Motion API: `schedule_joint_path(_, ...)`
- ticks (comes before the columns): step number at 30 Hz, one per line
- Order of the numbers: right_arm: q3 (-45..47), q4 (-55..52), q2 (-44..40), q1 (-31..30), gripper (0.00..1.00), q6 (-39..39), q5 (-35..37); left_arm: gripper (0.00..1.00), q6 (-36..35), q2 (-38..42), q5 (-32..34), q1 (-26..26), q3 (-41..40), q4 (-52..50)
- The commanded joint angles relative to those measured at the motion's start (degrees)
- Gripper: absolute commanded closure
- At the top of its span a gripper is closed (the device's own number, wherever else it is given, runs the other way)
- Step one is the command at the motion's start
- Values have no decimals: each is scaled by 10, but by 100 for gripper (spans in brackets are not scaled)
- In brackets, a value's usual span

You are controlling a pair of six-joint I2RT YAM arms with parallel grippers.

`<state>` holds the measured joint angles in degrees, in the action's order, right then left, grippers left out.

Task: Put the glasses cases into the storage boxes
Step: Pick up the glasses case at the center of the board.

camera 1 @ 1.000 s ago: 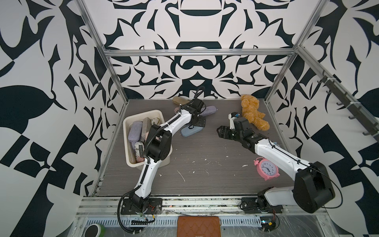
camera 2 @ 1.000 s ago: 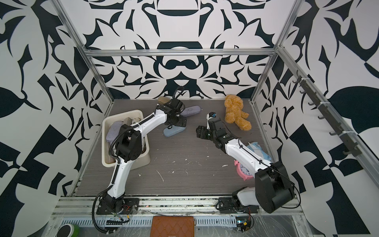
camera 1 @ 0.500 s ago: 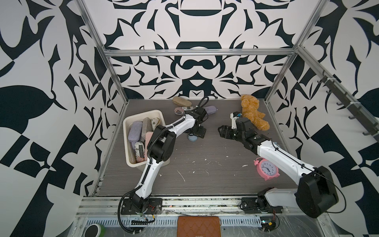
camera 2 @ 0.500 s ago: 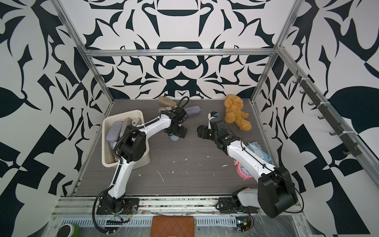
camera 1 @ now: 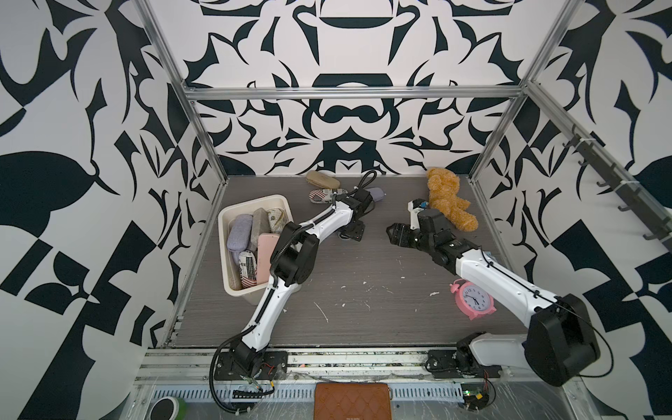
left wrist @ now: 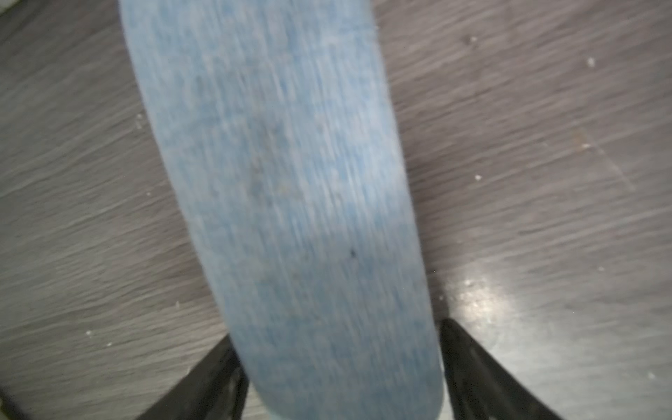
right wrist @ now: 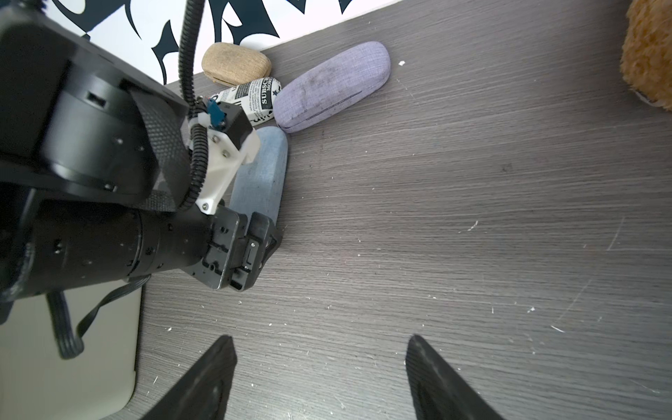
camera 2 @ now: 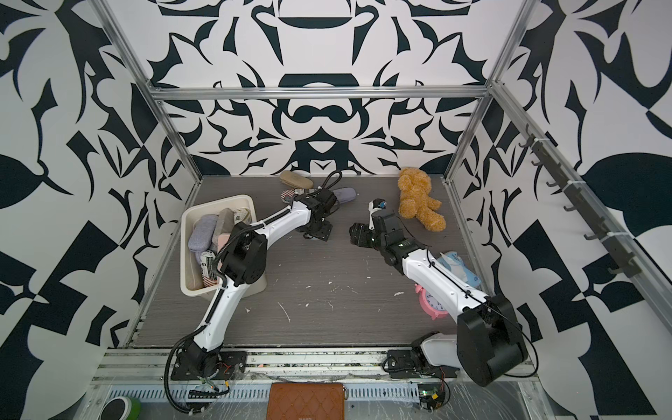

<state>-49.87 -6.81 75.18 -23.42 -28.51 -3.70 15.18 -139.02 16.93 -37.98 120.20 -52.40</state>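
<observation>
Both top views: bright, even overhead light, sharp, soft shadows only, wide-angle bend at edges. Left wrist pic motion-blurred thruout, blue case (left wrist: 291,218) smeared, glare spot on worktop (left wrist: 480,302). Right wrist pic crisp, evenly lit.

Left gripper (camera 1: 350,234) lowered, jaws spread, right gripper (camera 1: 392,235) hovering, jaws apart

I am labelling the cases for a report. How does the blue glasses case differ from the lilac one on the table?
The blue case is light blue; the lilac case is pale purple. The blue case lies between the fingers of the left gripper, though a firm grip is not certain; the lilac case lies free, nearer the back wall. Both are oblong, fabric-covered and outside the tub.
</observation>
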Motion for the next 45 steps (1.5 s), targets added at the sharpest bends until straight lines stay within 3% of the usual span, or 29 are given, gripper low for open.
schedule_joint_path(1, 3, 12, -14, 2, 23, 4, -4, 1, 7, -16, 4, 9, -4, -40)
schedule_joint_path(7, 5, 16, -12, 3, 23, 3, -4, 1, 3, 17, 0, 18, -20, -1)
schedule_joint_path(17, 6, 18, -13, 3, 23, -1, -5, 1, -7, -81, -33, 37, 109, -31)
schedule_joint_path(21, 6, 17, -14, 4, 23, -2, -6, 14, -4, -74, -20, 37, 88, -26)
schedule_joint_path(24, 7, 19, -17, 5, 23, -3, -6, 34, -5, -46, -21, 36, 60, -14)
schedule_joint_path(27, 8, 23, -10, 5, 24, -7, -13, 46, -9, 20, -59, 31, -11, 30)
schedule_joint_path(30, 8, 26, -8, 5, 24, -10, -18, 46, -12, 112, -51, 18, -102, 95)
schedule_joint_path(34, 8, 27, -10, 5, 25, -14, -21, 45, -13, 211, -44, 3, -154, 106)
schedule_joint_path(40, 11, 30, -15, 5, 25, -18, -25, 43, -2, 374, -36, -9, -214, 70)
schedule_joint_path(45, 12, 34, -13, 5, 26, -27, -37, 42, 17, 525, 51, 40, -290, -27)
